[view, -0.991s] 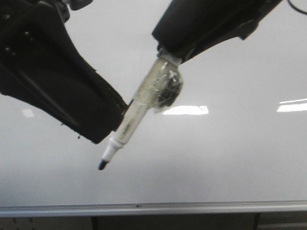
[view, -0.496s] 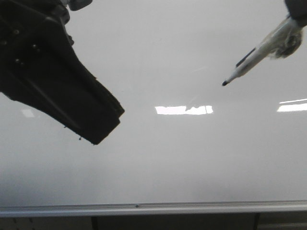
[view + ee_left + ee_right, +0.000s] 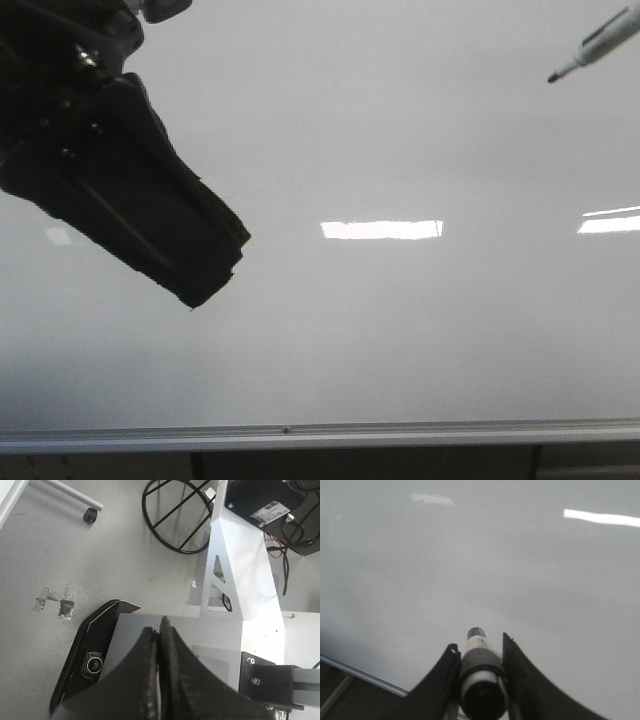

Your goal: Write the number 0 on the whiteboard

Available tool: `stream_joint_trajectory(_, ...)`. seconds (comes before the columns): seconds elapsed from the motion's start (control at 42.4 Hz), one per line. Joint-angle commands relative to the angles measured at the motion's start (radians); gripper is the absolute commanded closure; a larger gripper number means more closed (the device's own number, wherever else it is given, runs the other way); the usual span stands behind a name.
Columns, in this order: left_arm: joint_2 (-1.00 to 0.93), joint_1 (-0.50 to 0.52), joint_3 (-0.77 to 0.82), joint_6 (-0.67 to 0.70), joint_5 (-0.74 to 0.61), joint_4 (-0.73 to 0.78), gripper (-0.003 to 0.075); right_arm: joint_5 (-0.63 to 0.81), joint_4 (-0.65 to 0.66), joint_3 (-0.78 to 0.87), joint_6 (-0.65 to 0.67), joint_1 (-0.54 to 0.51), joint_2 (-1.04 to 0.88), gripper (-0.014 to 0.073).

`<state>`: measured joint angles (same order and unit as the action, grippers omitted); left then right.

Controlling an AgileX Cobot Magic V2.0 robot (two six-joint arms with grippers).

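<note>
Right hand (image 3: 479, 680) is clamped on a marker (image 3: 479, 672), fingers snug on both sides of the barrel, tip pointing out at the whiteboard (image 3: 480, 570). From where I stand the marker (image 3: 597, 45) only pokes into sight at the far upper right, dark tip aimed down-left and hanging clear of the board (image 3: 400, 330). Can't judge the gap, but no contact that I can see.

Left hand (image 3: 158, 645) has its two fingers pressed together, nothing between them. It's the big black shape (image 3: 205, 265) at the left of the front view, camera facing away from the board toward floor and rig frame. Looks parked so it doesn't block the writing area; its job in this task was to hand the marker over to the right hand.

The number 0: not visible anywhere. Board surface shows only bright light reflections and the silver bottom rail (image 3: 320, 435). No stroke, so I'd say writing hasn't started.

Grip makes sense: barrel held along the hand's axis, so wrist motion maps straight to the tip. Next step likely needs the tip brought over open board, then pressed on lightly. Main risk is too much push skidding the tip, or too little leaving a broken line.
</note>
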<state>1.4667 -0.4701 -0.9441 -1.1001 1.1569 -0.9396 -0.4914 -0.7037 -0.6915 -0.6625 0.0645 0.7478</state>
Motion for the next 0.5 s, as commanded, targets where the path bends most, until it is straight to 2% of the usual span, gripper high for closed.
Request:
stream_joint_trajectory(0.0, -0.037, -0.008, -0.027, -0.001, 0.022, -0.054, 0.074, -0.014, -0.001, -0.152, -0.004, -0.007, 0.104, 0.0652)
stream_joint_trajectory(0.094, -0.037, -0.008, -0.027, -0.001, 0.022, -0.054, 0.074, -0.108, 0.08, -0.306, 0.072, -0.014, 0.234, 0.0652)
stream_joint_trajectory(0.283, -0.037, -0.008, -0.027, -0.001, 0.022, -0.054, 0.074, -0.296, 0.391, -0.584, 0.342, -0.018, 0.487, 0.0652)
stream_joint_trajectory(0.472, -0.037, -0.008, -0.027, -0.001, 0.022, -0.054, 0.074, -0.362, 0.423, -0.769, 0.374, -0.015, 0.619, 0.0652)
